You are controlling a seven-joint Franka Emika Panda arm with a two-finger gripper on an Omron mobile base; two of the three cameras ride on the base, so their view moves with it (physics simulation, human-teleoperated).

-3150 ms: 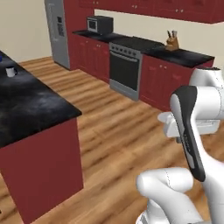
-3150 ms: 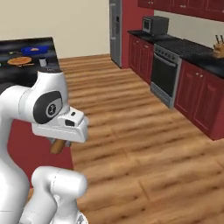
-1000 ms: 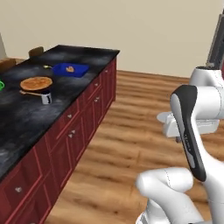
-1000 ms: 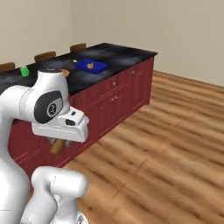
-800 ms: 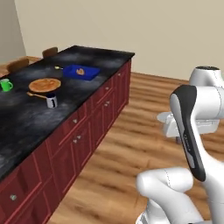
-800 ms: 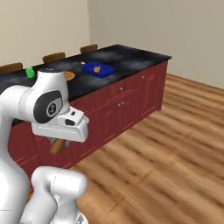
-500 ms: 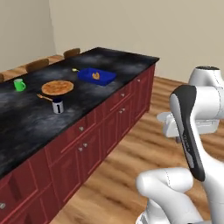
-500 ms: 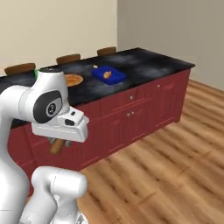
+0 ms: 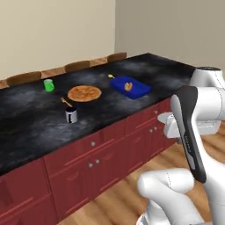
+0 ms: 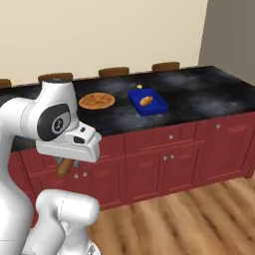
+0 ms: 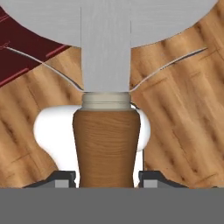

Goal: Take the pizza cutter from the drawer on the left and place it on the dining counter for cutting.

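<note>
My gripper [image 11: 106,177] is shut on the pizza cutter [image 11: 106,144]. Its brown wooden handle stands between the two dark fingertips, and the grey metal wheel spreads across the top of the hand view, over the wood floor. In the right base view the brown handle [image 10: 63,167] pokes out under the white hand, held low in front of the dark-red cabinet fronts. The dining counter [image 9: 26,118] [image 10: 199,89], a long black marbled top, stretches across both base views ahead of the arm. The drawer is out of view.
On the counter lie a pizza [image 9: 84,93] [image 10: 96,100], a blue tray [image 9: 129,86] [image 10: 147,103] with orange food, a green cup [image 9: 48,85] and a small white mug [image 9: 71,115]. Chair backs [image 10: 114,71] line the far side. Wood floor lies right of the cabinets.
The whole picture has shifted: the base has swung round, so the counter now lies broadside ahead. The arm keeps its pose and the cutter stays in the gripper.
</note>
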